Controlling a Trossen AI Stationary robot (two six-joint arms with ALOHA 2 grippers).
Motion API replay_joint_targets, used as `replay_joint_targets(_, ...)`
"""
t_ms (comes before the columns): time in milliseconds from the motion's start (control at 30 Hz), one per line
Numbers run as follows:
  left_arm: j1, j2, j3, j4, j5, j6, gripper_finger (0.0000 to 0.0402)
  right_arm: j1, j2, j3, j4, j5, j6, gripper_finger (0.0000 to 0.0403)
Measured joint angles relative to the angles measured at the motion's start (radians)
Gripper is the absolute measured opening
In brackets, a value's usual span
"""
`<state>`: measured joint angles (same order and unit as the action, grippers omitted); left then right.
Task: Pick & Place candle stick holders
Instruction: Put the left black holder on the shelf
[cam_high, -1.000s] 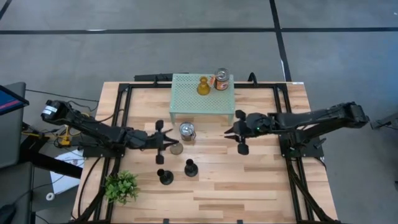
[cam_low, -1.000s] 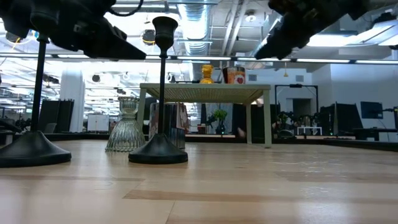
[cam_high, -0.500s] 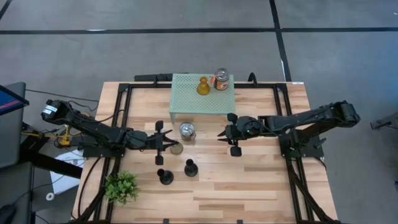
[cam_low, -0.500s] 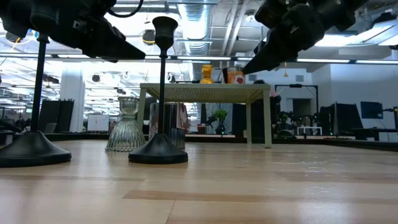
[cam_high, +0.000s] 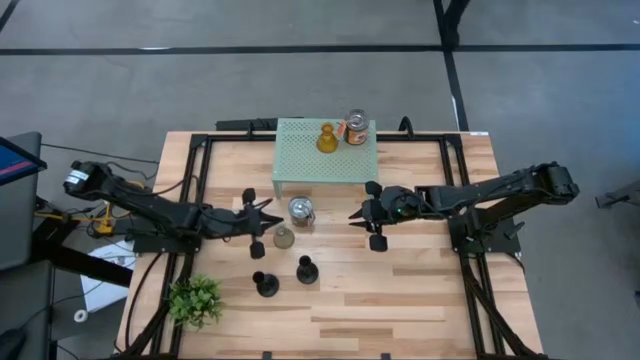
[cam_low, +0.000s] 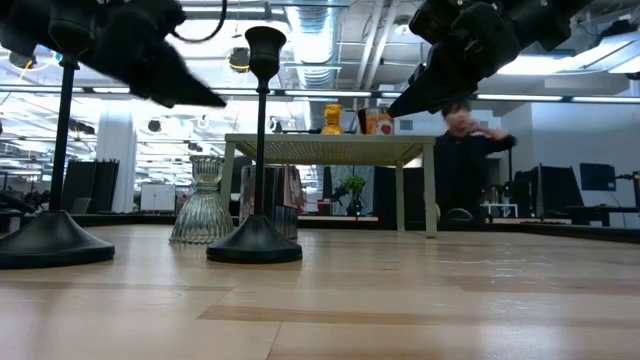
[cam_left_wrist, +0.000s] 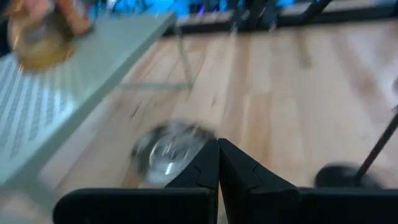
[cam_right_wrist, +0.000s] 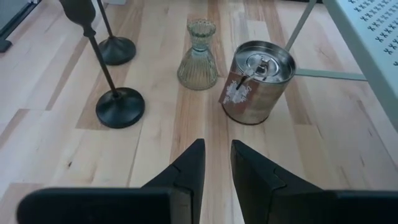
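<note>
A silvery jar-like holder (cam_high: 301, 211) stands on the table in front of the mint-green rack (cam_high: 300, 160); it also shows in the right wrist view (cam_right_wrist: 258, 81). A grey-olive ribbed holder (cam_high: 284, 238) (cam_right_wrist: 198, 56) stands beside it. Two black candlestick holders (cam_high: 264, 284) (cam_high: 306, 269) stand nearer. An amber holder (cam_high: 326, 138) and a second jar-like holder (cam_high: 357, 128) stand on the rack. My left gripper (cam_high: 272, 221) (cam_left_wrist: 217, 149) is shut and empty, just left of the jar. My right gripper (cam_high: 352, 216) (cam_right_wrist: 217, 165) hovers right of the jar, open by a narrow gap, empty.
A green leafy plant (cam_high: 195, 300) stands at the near left corner. The rack's legs (cam_right_wrist: 298, 25) stand close behind the jar. Bare wood lies on the table's near right. A person (cam_low: 465, 160) shows in the room beyond the table.
My right gripper has gone toward the table's left, closer to the silvery jar, then held still. My left gripper has shifted a little toward the far edge, away from the grey-olive holder. A person has come into the background.
</note>
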<state>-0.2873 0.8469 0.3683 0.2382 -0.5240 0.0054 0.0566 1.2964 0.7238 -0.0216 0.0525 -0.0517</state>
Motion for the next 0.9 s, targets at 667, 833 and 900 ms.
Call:
replay_joint_targets(667,0.016,-0.089,-0.001,-0.269,0.083,-0.098,0.0004,0.000,0.000,0.000,0.000,0.000,0.000,0.0069)
replay_joint_targets(833,0.016,-0.089,0.000,-0.263,0.075,-0.165,0.0011,0.000,0.000,0.000,0.000,0.000,0.000,0.0069)
replay_joint_targets(900,0.016,-0.089,0.000,-0.262,0.076,-0.176,0.0013,0.000,0.000,0.000,0.000,0.000,0.000,0.0069)
